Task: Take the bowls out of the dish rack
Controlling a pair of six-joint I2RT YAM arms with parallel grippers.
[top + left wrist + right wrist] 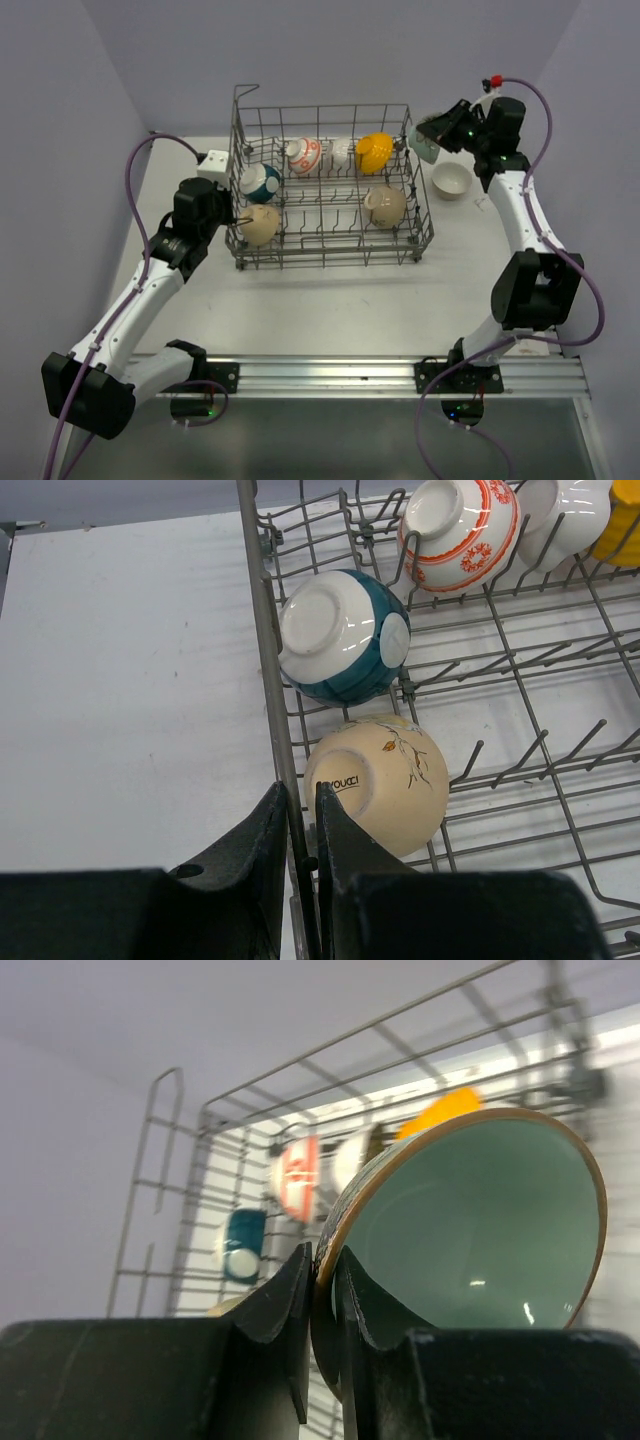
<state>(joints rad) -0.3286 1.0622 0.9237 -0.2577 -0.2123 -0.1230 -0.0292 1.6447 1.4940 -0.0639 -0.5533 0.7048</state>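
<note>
The grey wire dish rack [330,262] stands mid-table. It holds a white-teal bowl [260,182], a cream bowl [260,225], an orange-red patterned bowl [303,155], a white bowl [343,152], a yellow bowl [374,152] and a beige bowl [385,205]. My left gripper [300,810] is shut on the rack's left rim wire [262,630], beside the cream bowl [385,785]. My right gripper [322,1270] is shut on the rim of a pale green bowl [480,1230] and holds it in the air just right of the rack's far right corner [430,140].
A cream bowl [451,181] stands upright on the table right of the rack, below my right gripper. A white box [213,165] sits on my left gripper. The purple walls are close behind and on both sides.
</note>
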